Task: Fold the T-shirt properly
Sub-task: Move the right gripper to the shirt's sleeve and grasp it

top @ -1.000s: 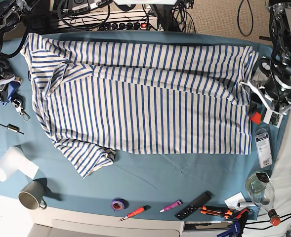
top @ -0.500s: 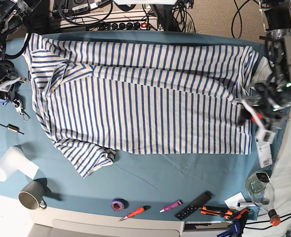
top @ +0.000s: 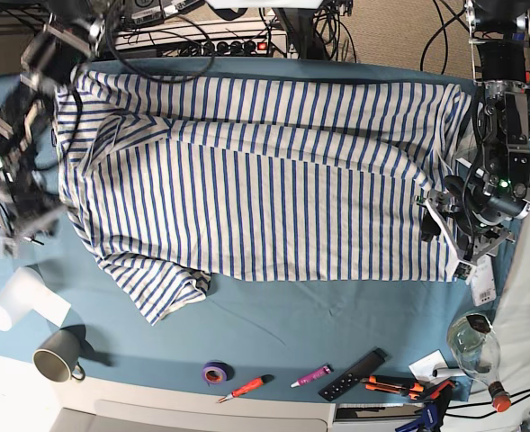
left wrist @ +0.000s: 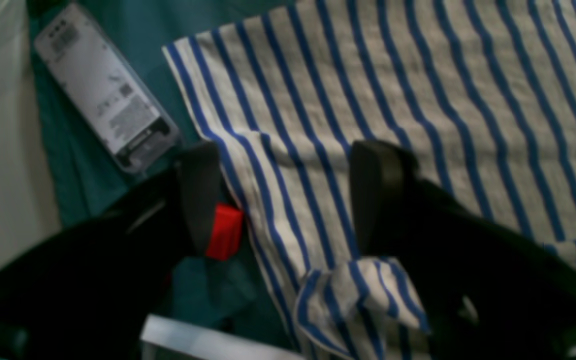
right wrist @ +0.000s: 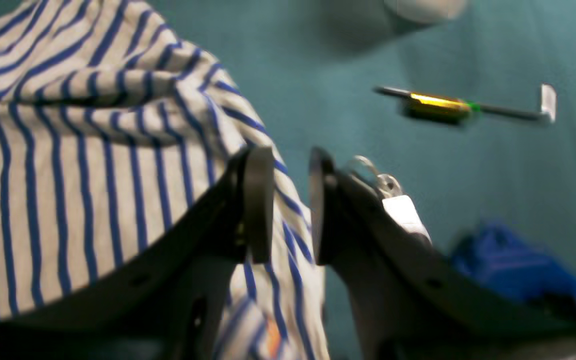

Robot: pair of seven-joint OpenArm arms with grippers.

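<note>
The T-shirt (top: 265,180), white with thin blue stripes, lies spread across the teal table, one sleeve bunched at the front left. My left gripper (top: 446,245) hangs over its right hem corner. In the left wrist view it (left wrist: 288,200) is open wide, the hem edge of the T-shirt (left wrist: 418,100) running between the two fingers and a small fold of cloth near the palm. My right gripper (top: 26,236) is just off the shirt's left edge. In the right wrist view its jaws (right wrist: 289,205) stand a narrow gap apart over the edge of the T-shirt (right wrist: 68,150).
A white package (top: 482,279) lies just right of the hem corner. A hex key (top: 17,234), a key ring (right wrist: 373,172) and a blue object (right wrist: 518,270) lie by the right gripper. A white cylinder (top: 17,301), mug (top: 58,355), tape roll (top: 215,372) and remote (top: 353,374) line the front.
The left arm has moved forward along the shirt's right edge to the hem corner and its jaws have opened wide. The right arm has swung forward along the shirt's left side.
</note>
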